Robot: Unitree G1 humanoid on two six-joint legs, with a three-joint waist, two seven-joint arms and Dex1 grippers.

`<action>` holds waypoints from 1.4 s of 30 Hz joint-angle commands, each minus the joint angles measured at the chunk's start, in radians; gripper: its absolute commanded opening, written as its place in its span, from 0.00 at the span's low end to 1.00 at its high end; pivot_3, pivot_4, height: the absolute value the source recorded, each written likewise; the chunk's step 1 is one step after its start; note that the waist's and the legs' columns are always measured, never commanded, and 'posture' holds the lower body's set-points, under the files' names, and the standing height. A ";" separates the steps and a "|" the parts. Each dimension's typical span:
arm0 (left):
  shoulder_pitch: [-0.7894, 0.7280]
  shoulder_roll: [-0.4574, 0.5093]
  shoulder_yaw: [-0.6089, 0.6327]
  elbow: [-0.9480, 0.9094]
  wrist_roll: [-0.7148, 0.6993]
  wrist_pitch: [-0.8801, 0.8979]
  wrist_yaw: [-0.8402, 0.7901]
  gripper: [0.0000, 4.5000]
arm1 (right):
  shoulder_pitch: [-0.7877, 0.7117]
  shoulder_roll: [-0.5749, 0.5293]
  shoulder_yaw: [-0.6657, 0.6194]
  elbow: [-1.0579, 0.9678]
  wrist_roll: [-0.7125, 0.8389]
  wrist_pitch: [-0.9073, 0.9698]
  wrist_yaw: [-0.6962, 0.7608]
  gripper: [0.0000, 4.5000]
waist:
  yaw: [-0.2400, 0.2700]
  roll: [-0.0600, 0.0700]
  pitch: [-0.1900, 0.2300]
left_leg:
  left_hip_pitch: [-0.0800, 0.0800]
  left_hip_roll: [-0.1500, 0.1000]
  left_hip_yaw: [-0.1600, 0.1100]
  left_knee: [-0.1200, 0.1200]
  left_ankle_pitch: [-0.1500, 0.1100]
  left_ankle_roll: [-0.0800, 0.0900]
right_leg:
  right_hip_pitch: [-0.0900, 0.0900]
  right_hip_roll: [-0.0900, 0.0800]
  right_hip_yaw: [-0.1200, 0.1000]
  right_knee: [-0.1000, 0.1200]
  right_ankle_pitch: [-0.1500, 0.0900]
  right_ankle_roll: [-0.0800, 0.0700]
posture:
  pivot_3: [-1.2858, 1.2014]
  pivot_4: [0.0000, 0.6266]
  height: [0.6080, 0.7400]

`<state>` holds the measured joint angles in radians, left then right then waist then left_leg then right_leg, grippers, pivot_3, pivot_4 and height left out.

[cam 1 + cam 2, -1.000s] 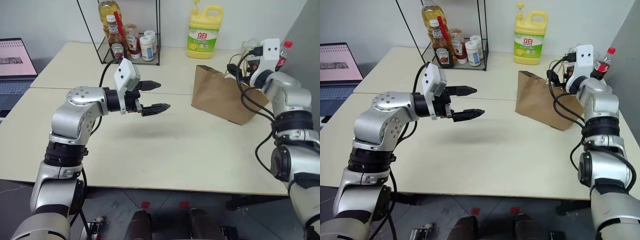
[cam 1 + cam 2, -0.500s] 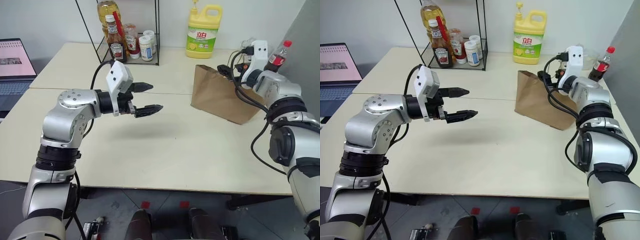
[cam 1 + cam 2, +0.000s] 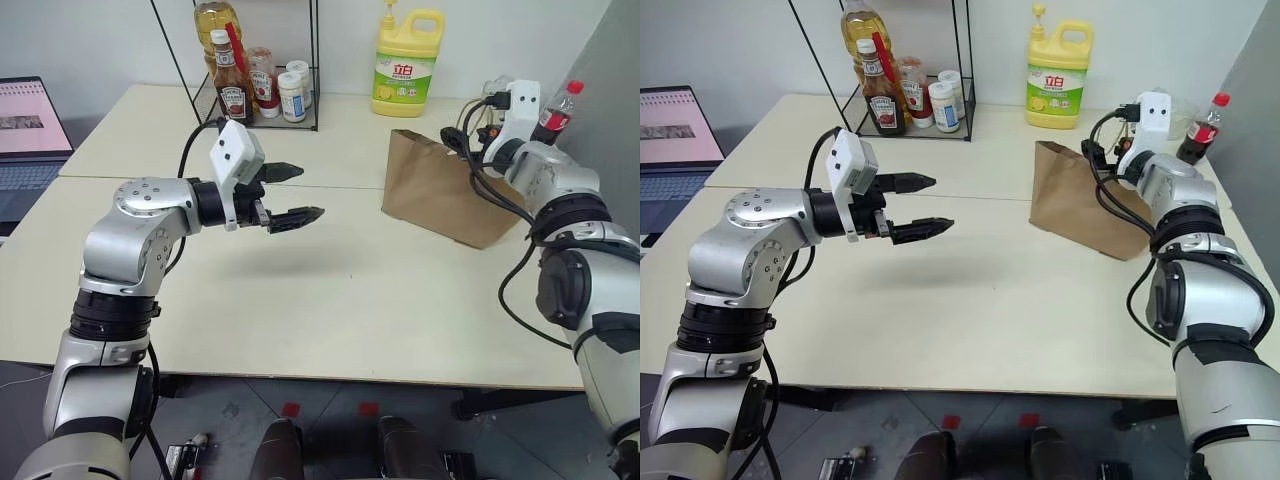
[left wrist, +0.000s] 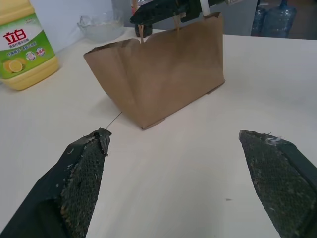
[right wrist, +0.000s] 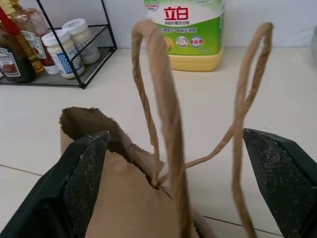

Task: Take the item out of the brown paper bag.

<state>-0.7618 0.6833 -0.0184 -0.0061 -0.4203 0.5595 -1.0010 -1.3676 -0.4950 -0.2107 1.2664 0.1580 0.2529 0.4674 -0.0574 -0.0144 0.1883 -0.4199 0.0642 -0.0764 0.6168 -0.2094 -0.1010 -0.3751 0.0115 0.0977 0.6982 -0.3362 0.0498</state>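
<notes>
Fingers of the left gripper [image 3: 288, 193] stand wide apart over bare tabletop, holding nothing. Well beyond its tips, across the cream table [image 3: 330, 300], the brown paper bag [image 3: 438, 188] stands upright with creased sides.

In the right wrist view the right gripper [image 5: 178, 163] has its two black fingers [image 5: 81, 168] spread wide on either side of the bag's twine handles [image 5: 166, 106], which rise as two loops between them; no pad can be seen touching the twine, and nothing is gripped. Just under that claw the bag's torn-looking mouth gapes a little, but the inside is dark and folded, so the item cannot be made out there. In the head views the gripper itself is mostly hidden behind its white wrist camera and cables.

Past the bag, the yellow detergent jug [image 3: 407, 61] stands near the wall. A cola bottle [image 3: 556, 107] with a red cap is partly hidden behind the right arm. Farther left, a wire rack [image 3: 250, 70] holds sauce bottles.
</notes>
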 commanded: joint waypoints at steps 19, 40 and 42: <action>-0.028 0.019 0.033 -0.026 0.005 -0.006 0.011 0.99 | -0.061 0.034 -0.082 0.028 0.031 0.053 -0.066 1.00 | -0.002 0.000 0.000 | 0.000 0.000 0.000 0.000 0.000 0.000 | 0.000 0.000 0.000 0.001 0.000 0.000 | 0.52 0.24 1.00; -0.023 0.016 0.032 -0.019 0.007 -0.023 0.029 1.00 | -0.068 0.050 -0.114 0.026 0.034 0.041 -0.067 0.01 | -0.002 0.000 0.000 | 0.000 0.000 0.000 0.000 0.000 0.000 | 0.000 0.000 0.000 0.001 0.000 0.000 | 0.52 0.24 1.00; -0.023 0.015 0.032 -0.019 0.006 -0.024 0.029 1.00 | -0.070 0.050 -0.118 0.023 0.037 0.040 -0.059 0.01 | -0.002 0.000 0.000 | 0.000 0.000 0.000 0.000 0.000 0.000 | 0.000 0.000 0.000 0.001 0.000 0.000 | 0.52 0.24 1.00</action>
<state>-0.7701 0.6948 -0.0100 -0.0024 -0.4148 0.5587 -0.9727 -1.3970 -0.4399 -0.3135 1.3047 0.1796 0.3127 0.3967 -0.0595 -0.0143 0.1883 -0.4198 0.0642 -0.0762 0.6168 -0.2094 -0.1010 -0.3752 0.0114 0.0976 0.6990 -0.3361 0.0498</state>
